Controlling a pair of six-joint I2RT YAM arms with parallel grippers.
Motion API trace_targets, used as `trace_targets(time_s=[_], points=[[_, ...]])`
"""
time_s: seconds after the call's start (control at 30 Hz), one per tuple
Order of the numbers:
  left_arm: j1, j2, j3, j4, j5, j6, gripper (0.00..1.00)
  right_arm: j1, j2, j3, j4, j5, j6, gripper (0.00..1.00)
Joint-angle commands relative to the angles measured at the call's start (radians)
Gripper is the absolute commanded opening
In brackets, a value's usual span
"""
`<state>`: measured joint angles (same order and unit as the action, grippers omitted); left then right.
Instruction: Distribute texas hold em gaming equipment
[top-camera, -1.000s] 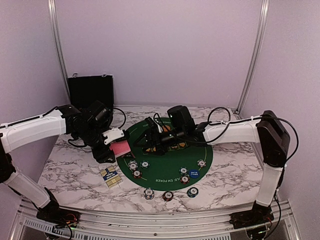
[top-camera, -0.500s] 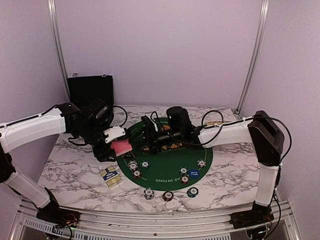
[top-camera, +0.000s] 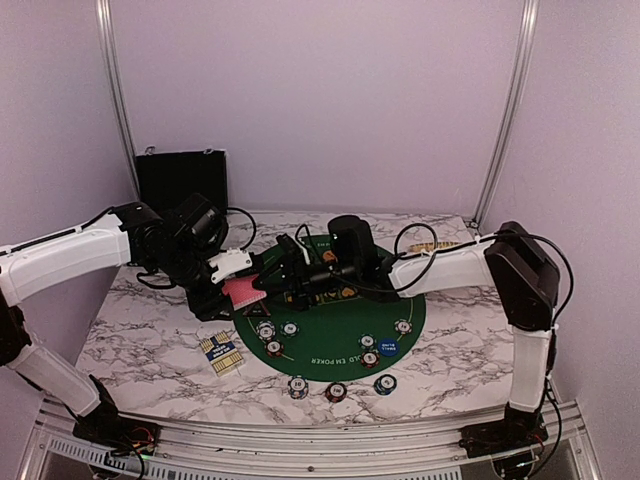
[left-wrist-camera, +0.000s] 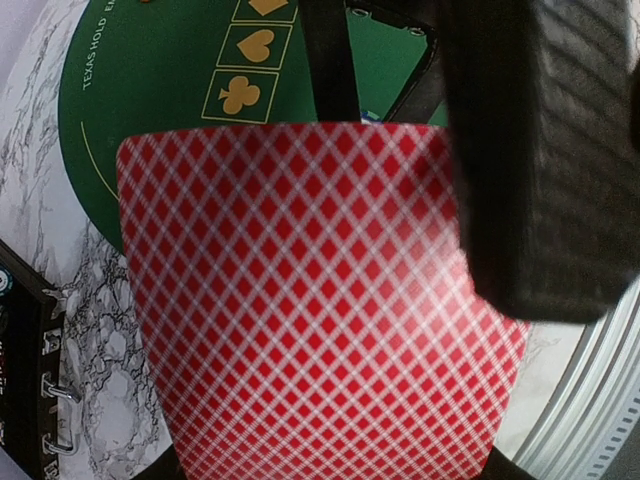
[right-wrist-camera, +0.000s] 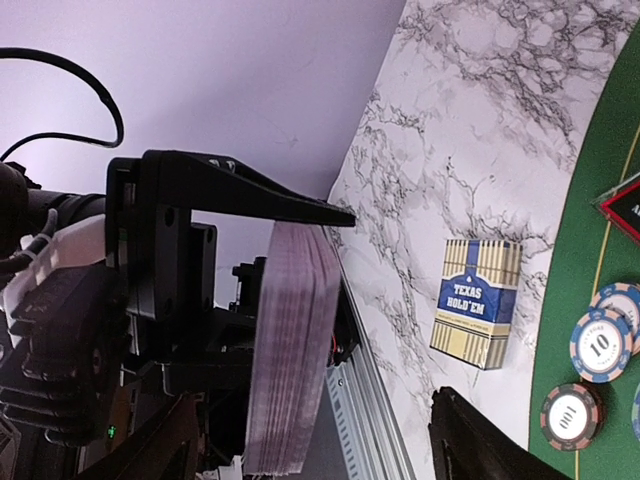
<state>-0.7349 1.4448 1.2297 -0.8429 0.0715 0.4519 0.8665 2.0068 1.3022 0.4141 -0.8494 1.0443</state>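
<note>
My left gripper (top-camera: 232, 291) is shut on a deck of red-backed playing cards (top-camera: 244, 293), held above the left edge of the round green mat (top-camera: 330, 318). The deck fills the left wrist view (left-wrist-camera: 300, 300). My right gripper (top-camera: 279, 272) is open right beside the deck. In the right wrist view the deck (right-wrist-camera: 295, 350) stands edge-on between my open right fingers (right-wrist-camera: 480, 440). Striped poker chips (top-camera: 266, 331) and a blue button (top-camera: 388, 347) lie on the mat. Three more chips (top-camera: 336, 391) lie on the marble in front. A black triangular button (right-wrist-camera: 625, 205) shows at the mat's edge.
A blue and tan Texas Hold'em card box (top-camera: 219, 351) lies on the marble left of the mat, also in the right wrist view (right-wrist-camera: 478, 300). A black hinged case (top-camera: 181, 181) stands at the back left. A tan object (top-camera: 432, 243) lies at the back right.
My right arm has moved slightly leftward beside the deck, and its open fingers have closed a little. My left gripper has stayed nearly in place with the deck.
</note>
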Motion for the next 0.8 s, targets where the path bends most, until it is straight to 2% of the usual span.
trace_targets(time_s=[0.0,0.17,0.43,0.5,0.73,0.77], points=[[-0.009,-0.007,0.026,-0.012,0.020,-0.001,0.00,0.009,0.031,0.061,0.055,-0.021,0.026,0.78],[-0.009,-0.005,0.033,-0.013,0.013,0.002,0.00,0.011,0.070,0.097,0.064,-0.038,0.043,0.73],[-0.012,0.005,0.038,-0.011,0.005,0.008,0.00,0.015,0.112,0.142,0.112,-0.065,0.089,0.55],[-0.012,0.009,0.039,-0.012,0.004,0.011,0.00,0.015,0.122,0.144,0.145,-0.072,0.115,0.49],[-0.013,0.027,0.043,-0.009,-0.022,0.019,0.00,0.013,0.134,0.133,0.193,-0.086,0.154,0.16],[-0.014,0.032,0.046,-0.007,-0.028,0.019,0.03,0.014,0.133,0.131,0.192,-0.088,0.153,0.12]])
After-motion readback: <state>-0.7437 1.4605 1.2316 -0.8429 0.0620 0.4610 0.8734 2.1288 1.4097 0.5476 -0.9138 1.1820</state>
